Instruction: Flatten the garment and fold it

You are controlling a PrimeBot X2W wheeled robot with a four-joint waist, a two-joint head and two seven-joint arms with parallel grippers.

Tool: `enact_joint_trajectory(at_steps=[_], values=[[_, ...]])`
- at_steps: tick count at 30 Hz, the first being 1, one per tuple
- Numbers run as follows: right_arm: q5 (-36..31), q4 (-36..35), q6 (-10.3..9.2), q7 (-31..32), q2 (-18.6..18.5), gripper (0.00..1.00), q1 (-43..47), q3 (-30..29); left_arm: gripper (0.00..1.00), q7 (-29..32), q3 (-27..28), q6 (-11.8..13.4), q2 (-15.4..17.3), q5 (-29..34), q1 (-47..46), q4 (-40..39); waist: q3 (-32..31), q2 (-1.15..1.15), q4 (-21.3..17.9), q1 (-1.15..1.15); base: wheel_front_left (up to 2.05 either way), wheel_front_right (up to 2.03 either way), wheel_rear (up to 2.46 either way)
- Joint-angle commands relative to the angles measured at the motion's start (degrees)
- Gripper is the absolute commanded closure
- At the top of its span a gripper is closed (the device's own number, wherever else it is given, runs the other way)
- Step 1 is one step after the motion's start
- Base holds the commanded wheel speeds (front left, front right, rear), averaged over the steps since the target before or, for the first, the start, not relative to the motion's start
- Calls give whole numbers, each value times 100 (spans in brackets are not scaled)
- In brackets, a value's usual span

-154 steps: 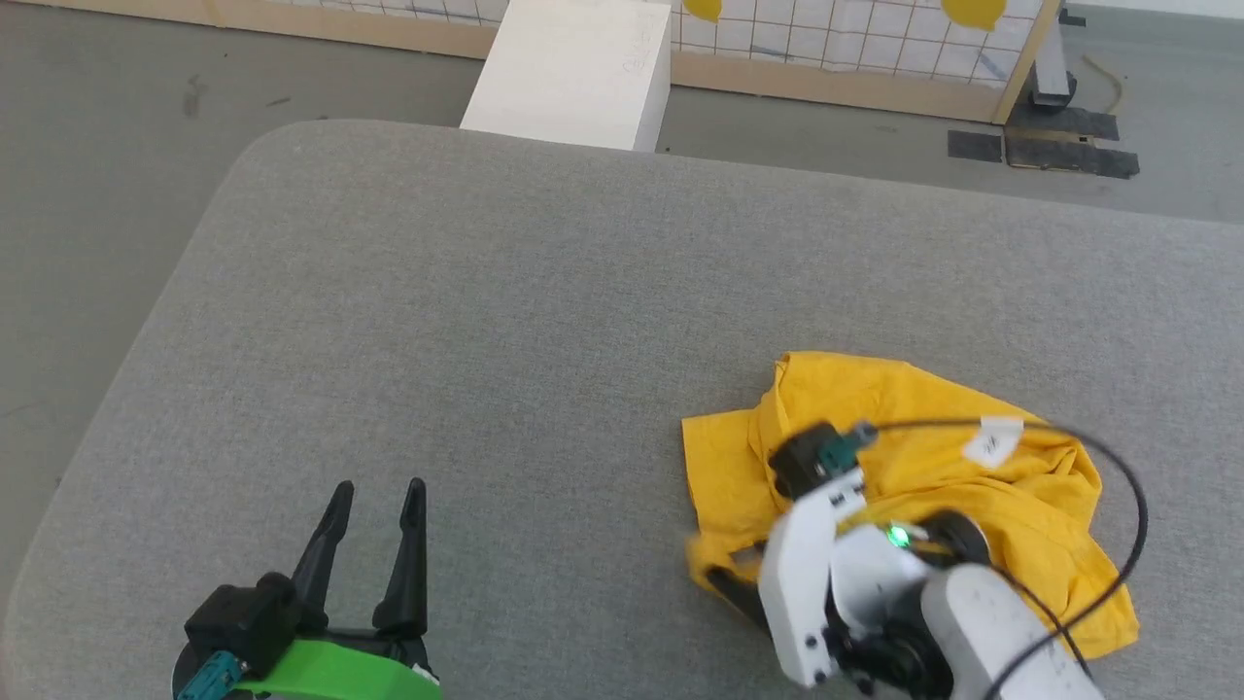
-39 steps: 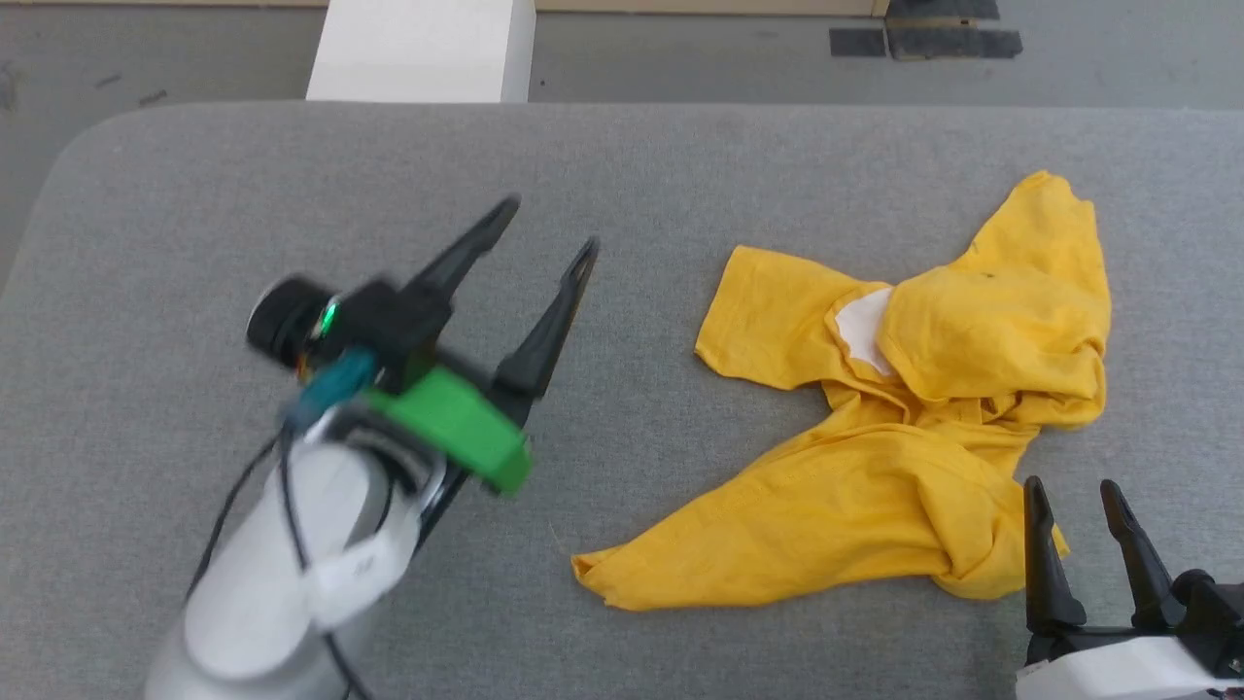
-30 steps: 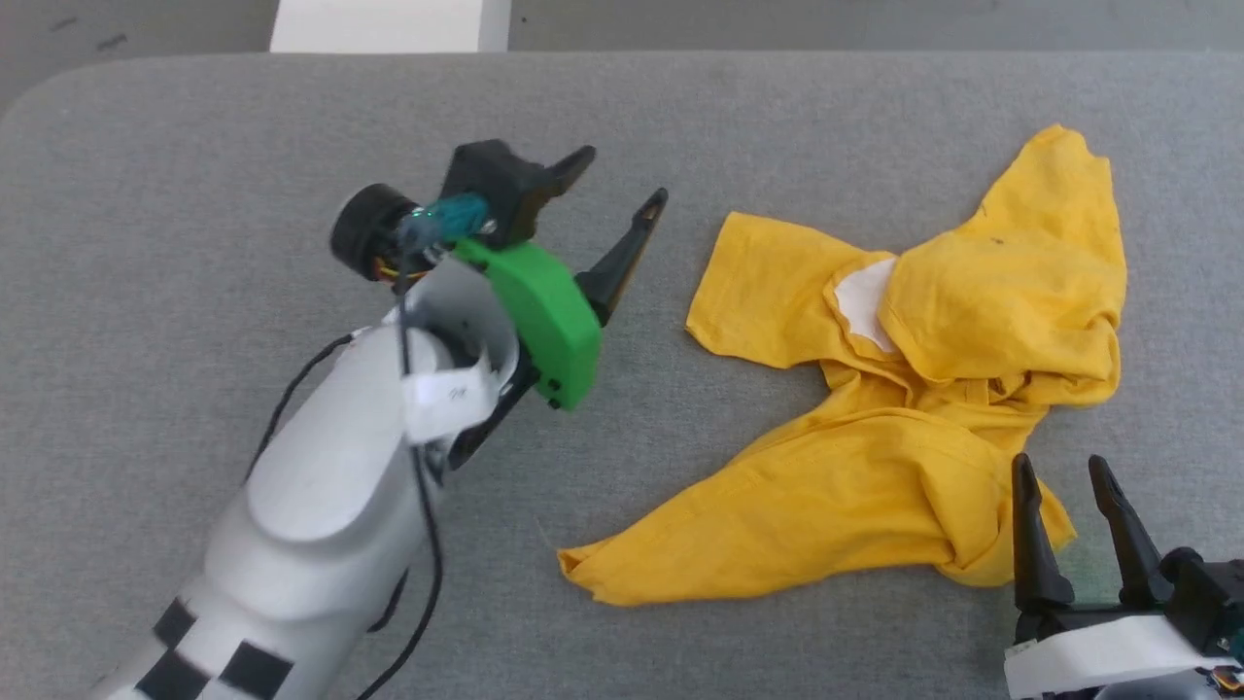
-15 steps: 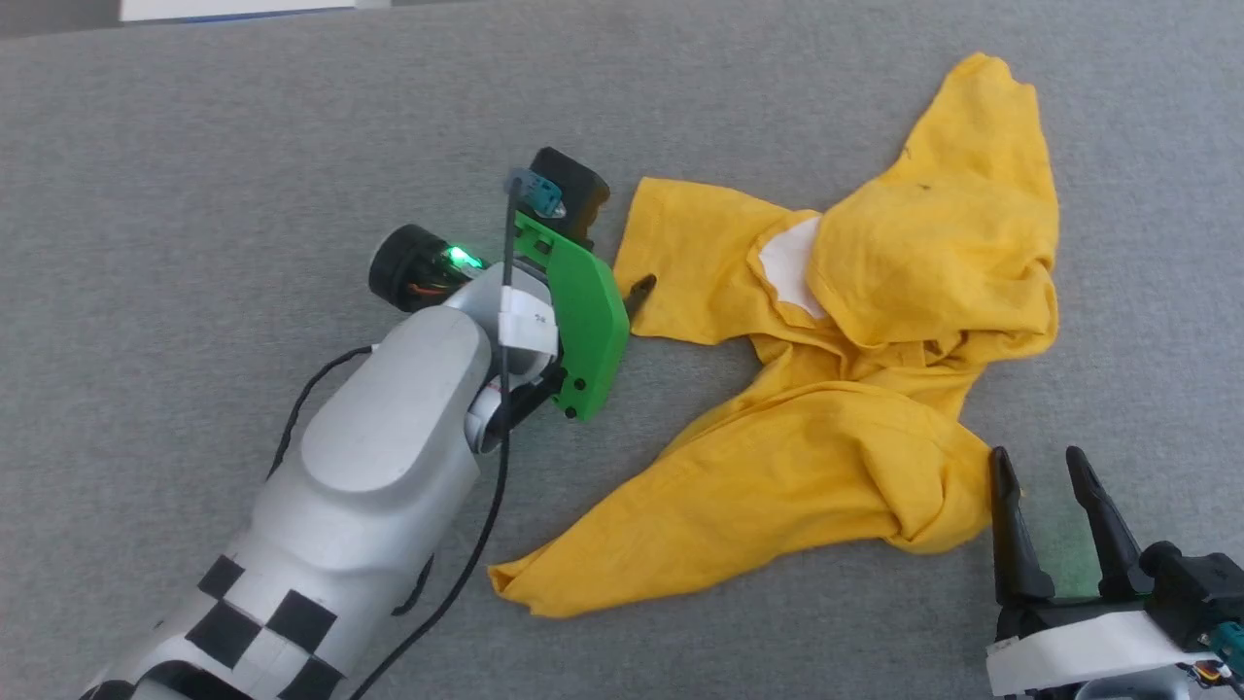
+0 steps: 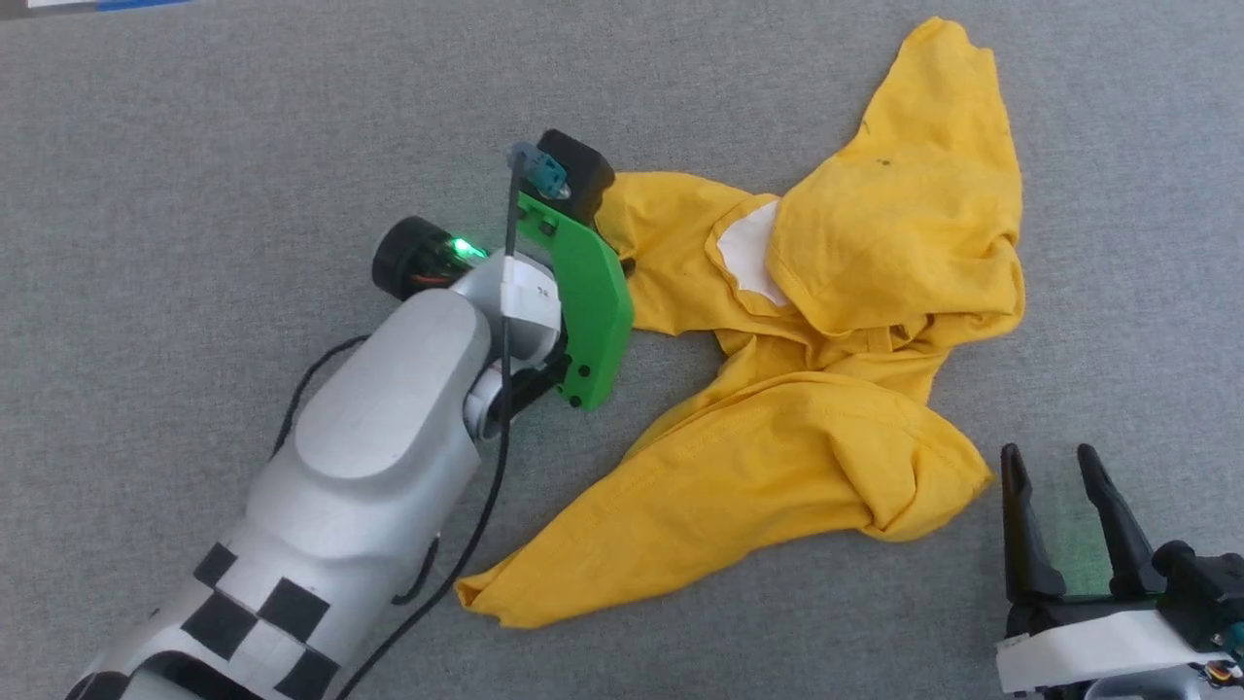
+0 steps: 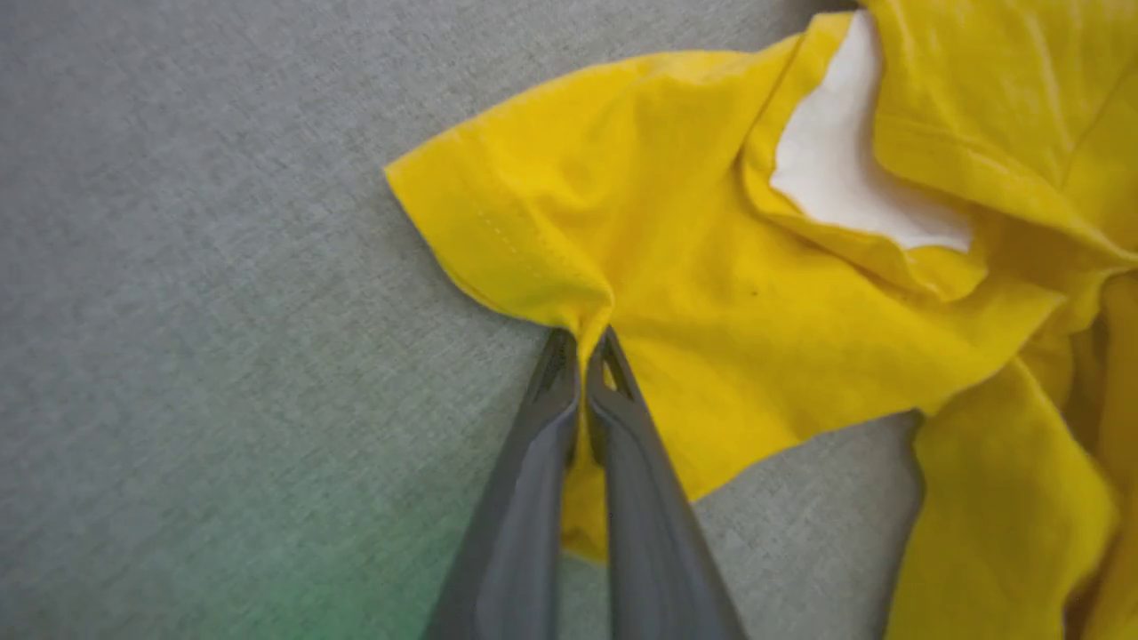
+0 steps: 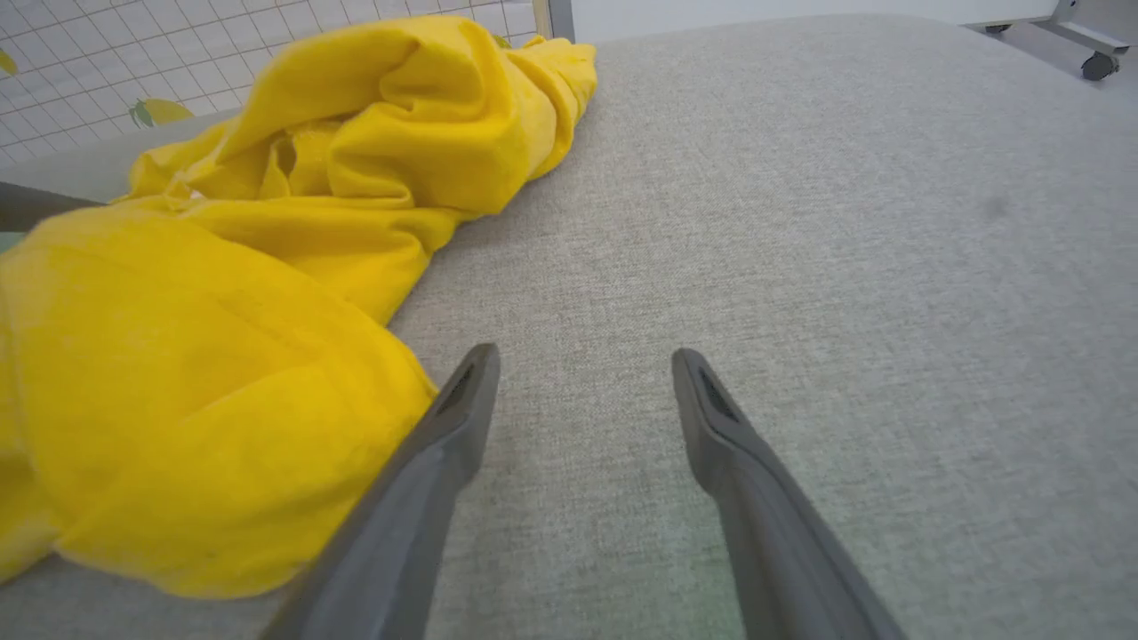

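Since a few moments ago, the left hand [image 6: 582, 342] has been brought from the bare grey counter [image 5: 243, 146] up to the garment [image 5: 797, 457], and its two dark fingers, then spread wide, are now pressed together on the hem of a sleeve [image 6: 533, 213], with a small pucker of yellow cloth pinched between their tips. In the head view this hand is seen at the left edge of the garment, its fingertips mostly hidden behind the green bracket [image 5: 593, 301] at the wrist. The garment lies crumpled on the counter, right of the middle of the head view: the gripped sleeve is spread flat toward the left, a white patch [image 5: 746, 253] is shown under a folded-over layer, one long flap is stretched toward the near side, and another part is drawn away to the far side. The right hand [image 5: 1049, 452] is held released at the lower right, fingers parted with nothing between them, just beside the near right fold of the garment
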Motion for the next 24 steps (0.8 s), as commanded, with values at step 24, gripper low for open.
enact_joint_trajectory(at_steps=[24], values=[[-234, -84, -8, 357, 4, 0, 262, -490, 100, -2526, 1964, 866, 1620, -1228, 2937, -1225, -1079, 0, 1112, 0, 0, 0, 0]])
